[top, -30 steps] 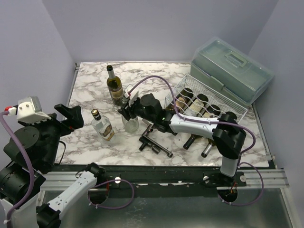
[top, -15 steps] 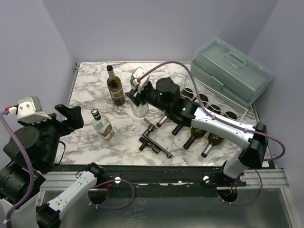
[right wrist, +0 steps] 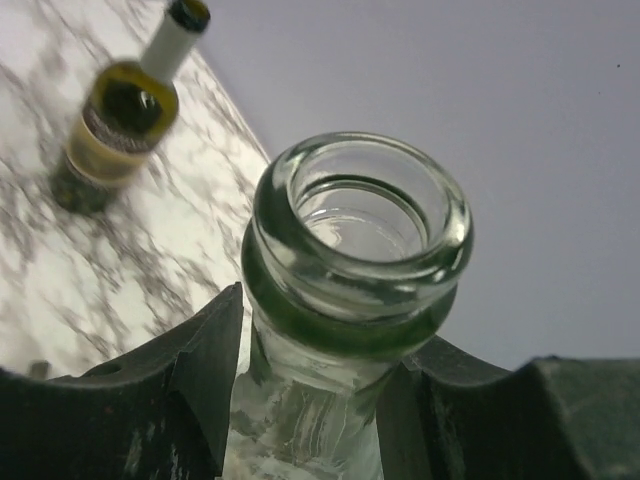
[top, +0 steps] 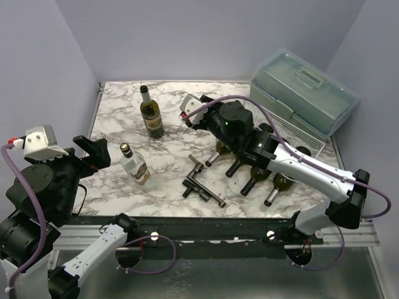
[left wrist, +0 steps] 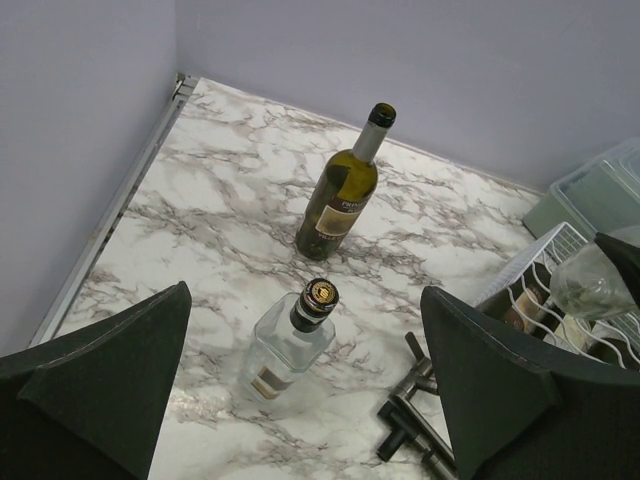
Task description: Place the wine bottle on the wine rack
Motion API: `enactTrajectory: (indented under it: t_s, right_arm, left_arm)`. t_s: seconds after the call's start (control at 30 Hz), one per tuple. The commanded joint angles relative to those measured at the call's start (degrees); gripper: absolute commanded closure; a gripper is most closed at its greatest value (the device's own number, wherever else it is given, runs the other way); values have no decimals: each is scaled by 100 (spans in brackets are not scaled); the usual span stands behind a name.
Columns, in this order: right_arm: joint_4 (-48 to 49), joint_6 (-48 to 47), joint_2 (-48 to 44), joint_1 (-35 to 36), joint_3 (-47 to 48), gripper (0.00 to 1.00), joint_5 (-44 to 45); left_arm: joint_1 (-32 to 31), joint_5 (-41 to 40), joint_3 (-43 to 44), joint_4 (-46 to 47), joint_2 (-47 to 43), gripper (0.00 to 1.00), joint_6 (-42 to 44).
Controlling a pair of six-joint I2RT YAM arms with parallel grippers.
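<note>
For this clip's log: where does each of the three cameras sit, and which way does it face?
Top external: high behind the bases, looking down on the marble table; both arms show, left claw low left, right arm stretched across the wine rack.
Left wrist: on the left arm, facing forward-down at the dark wine bottle; its open fingers fill the lower corners.
Right wrist: looking along the right claw at the mouth of the clear wine bottle it grips.
Shared: the dark wine bottle appears in all three.

To the left of the right gripper (right wrist: 315, 385) stands a dark green labelled bottle (top: 151, 118), with a clear black-capped bottle (top: 134, 165) further left and nearer, black metal bars (top: 202, 187) nearer, and a lidded grey-green box (top: 305, 90) to its right.
</note>
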Motion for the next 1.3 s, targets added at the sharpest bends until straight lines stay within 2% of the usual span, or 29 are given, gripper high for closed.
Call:
enactTrajectory:
  t_s: [0.0,0.17,0.33,0.43,0.53,1.27]
  right_arm:
    - [919,-1705,-321,-215,-280,100,655]
    - [1098,-1777,-544,-955,-636,99,-724]
    - [1300,-2441,-356,-1353,-962,99,-1101]
    - [1823,-2967,-357,-1507,-1391,100,-1332]
    - [1908,-3017,-262,-1605,-1444,99,-1535]
    - [2351,-4218,304,-1846,-2270,100,-1361]
  left_arm:
    - [-31,134,-53,-68,73,1,15]
    - [-31,183,-101,-59,74,1,-56]
    - [-32,228,-116,-68,94,1,-92]
    - [-31,237,-134,-75,99,1,-92]
    - [-31,237,-146,-94,92,1,-92]
    - [-40,310,-119,-230,22,1,-118]
